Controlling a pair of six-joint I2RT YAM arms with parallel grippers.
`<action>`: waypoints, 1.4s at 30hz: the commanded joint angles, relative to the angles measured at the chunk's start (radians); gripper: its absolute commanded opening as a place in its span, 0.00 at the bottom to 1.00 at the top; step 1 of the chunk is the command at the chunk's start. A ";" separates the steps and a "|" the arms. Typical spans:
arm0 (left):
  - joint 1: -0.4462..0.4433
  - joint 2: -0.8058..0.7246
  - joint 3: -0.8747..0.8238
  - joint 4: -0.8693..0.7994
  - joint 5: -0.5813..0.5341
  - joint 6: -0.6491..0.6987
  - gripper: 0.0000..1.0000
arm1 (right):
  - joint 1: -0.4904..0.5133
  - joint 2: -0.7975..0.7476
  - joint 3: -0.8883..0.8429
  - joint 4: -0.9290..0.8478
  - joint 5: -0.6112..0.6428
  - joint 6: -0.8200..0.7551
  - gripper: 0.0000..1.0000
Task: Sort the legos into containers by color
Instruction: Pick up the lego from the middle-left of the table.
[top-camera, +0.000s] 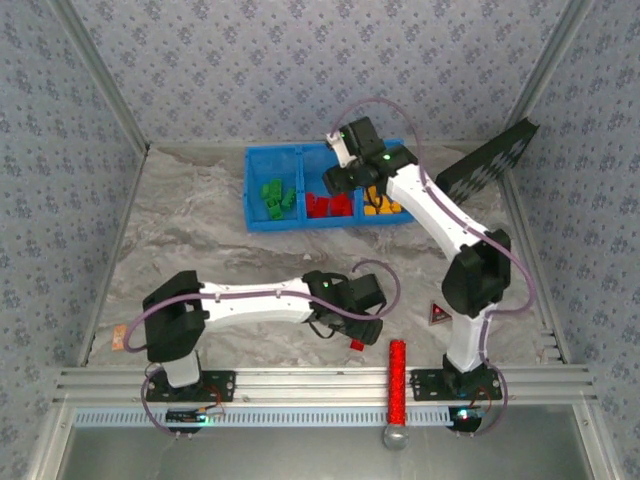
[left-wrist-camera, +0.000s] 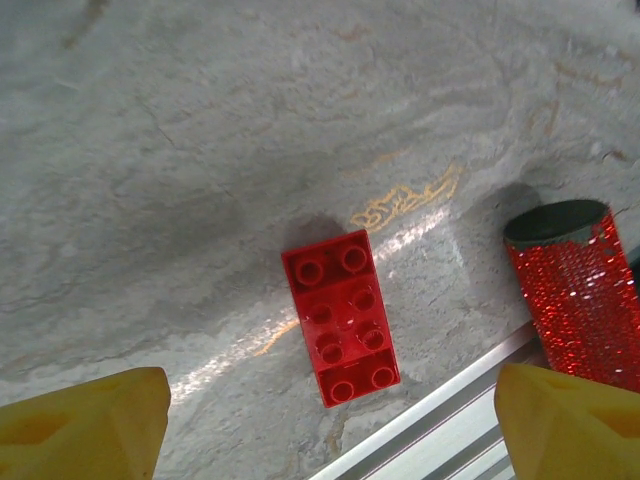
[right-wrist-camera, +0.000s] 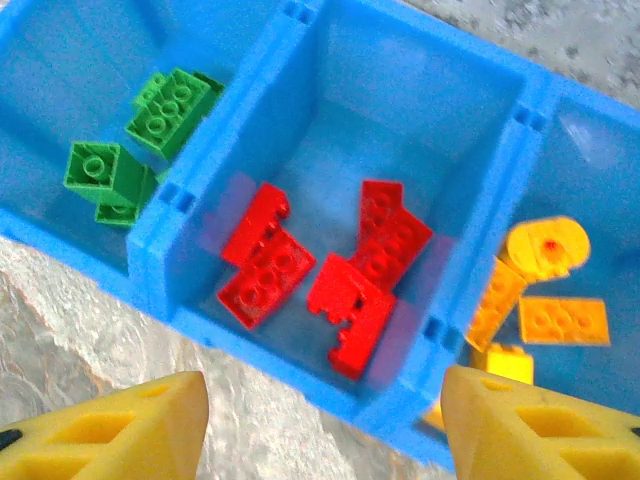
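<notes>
**Left gripper** (left-wrist-camera: 329, 385): open and empty, its yellow fingers (left-wrist-camera: 85, 425) spread wide. It hovers above a lone red brick (left-wrist-camera: 340, 317). The brick lies flat, studs up, on the table (left-wrist-camera: 200, 150) close to the near edge. It is just beside the metal rail (left-wrist-camera: 440, 430) and just left of the far end of the red glitter cylinder (left-wrist-camera: 575, 300), touching neither.

**Right gripper** (right-wrist-camera: 322, 385): open and empty, held above the bin (right-wrist-camera: 160, 225) at its middle compartment.

**Bin**: stands at the far side of the table, well apart from the lone brick.
- Left compartment: green bricks (right-wrist-camera: 140, 140).
- Middle compartment: red bricks (right-wrist-camera: 320, 265).
- Right compartment: orange bricks (right-wrist-camera: 550, 320), among them a round piece (right-wrist-camera: 545, 248).

The right wrist view is slightly blurred, so exact counts cannot be read.

**Overhead view**: a dark triangle (top-camera: 438, 315) lies right of the lone brick, near the right arm's base. A black dotted panel (top-camera: 490, 160) sits at the far right, beside the bin.
</notes>
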 joint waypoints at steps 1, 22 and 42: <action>-0.017 0.047 0.046 -0.005 0.019 0.017 0.82 | -0.042 -0.102 -0.091 0.004 0.050 0.032 0.65; -0.044 0.233 0.145 -0.081 0.055 0.054 0.61 | -0.168 -0.368 -0.416 0.104 0.033 0.115 0.72; 0.019 0.237 0.077 -0.056 0.085 0.002 0.22 | -0.234 -0.463 -0.555 0.163 -0.023 0.130 0.73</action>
